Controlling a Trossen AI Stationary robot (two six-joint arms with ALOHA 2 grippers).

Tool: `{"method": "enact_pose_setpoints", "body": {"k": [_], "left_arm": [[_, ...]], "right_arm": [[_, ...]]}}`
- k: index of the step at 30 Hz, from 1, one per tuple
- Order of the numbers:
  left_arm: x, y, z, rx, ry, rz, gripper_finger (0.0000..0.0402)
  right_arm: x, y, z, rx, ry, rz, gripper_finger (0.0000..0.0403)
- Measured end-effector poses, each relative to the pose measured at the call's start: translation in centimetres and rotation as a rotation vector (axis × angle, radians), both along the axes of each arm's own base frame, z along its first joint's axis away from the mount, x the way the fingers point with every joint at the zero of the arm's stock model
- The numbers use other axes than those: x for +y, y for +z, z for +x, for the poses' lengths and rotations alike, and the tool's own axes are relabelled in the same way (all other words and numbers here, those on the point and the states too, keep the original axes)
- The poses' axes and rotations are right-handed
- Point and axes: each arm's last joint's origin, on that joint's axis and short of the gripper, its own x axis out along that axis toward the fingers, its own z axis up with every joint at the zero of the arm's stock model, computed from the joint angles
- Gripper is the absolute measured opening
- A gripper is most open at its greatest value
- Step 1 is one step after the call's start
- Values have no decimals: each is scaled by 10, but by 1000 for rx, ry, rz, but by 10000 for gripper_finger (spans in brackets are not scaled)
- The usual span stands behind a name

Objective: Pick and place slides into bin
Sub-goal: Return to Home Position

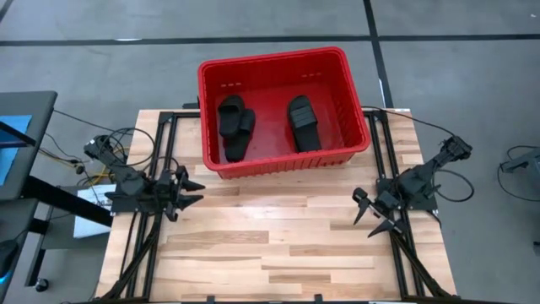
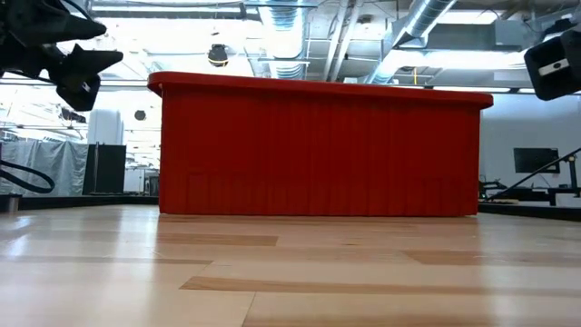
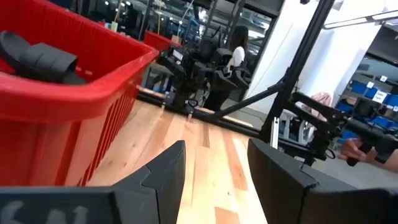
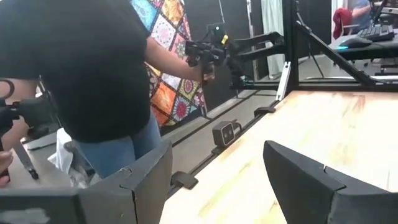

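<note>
The red bin (image 1: 283, 110) stands on the far half of the wooden table, and its near wall fills the low view (image 2: 318, 150). Black slides lie on its floor: an overlapping pair (image 1: 234, 127) at the left and another slide (image 1: 302, 123) at the right. One slide (image 3: 37, 59) shows over the rim in the left wrist view. My left gripper (image 1: 199, 192) hovers open at the table's left edge, pointing right, nothing between its fingers (image 3: 214, 180). My right gripper (image 1: 371, 221) hovers open at the right edge, pointing toward the near left (image 4: 217, 180).
Bare wooden tabletop (image 1: 270, 236) stretches between the two grippers and the near edge. A small camera (image 4: 225, 133) sits at the table's near edge. A person in a black shirt and jeans (image 4: 81, 74) stands beyond that edge. Black frame rails (image 1: 160, 169) run along both table sides.
</note>
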Motion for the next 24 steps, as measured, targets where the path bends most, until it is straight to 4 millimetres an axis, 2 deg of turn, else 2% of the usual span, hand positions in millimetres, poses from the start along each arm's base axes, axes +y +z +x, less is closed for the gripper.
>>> {"method": "enact_pose_setpoints", "body": {"k": [24], "left_arm": [[-1,-4,0,37,-18,22,164]], "right_arm": [[0,-2,0,19,3,-13,244]]}}
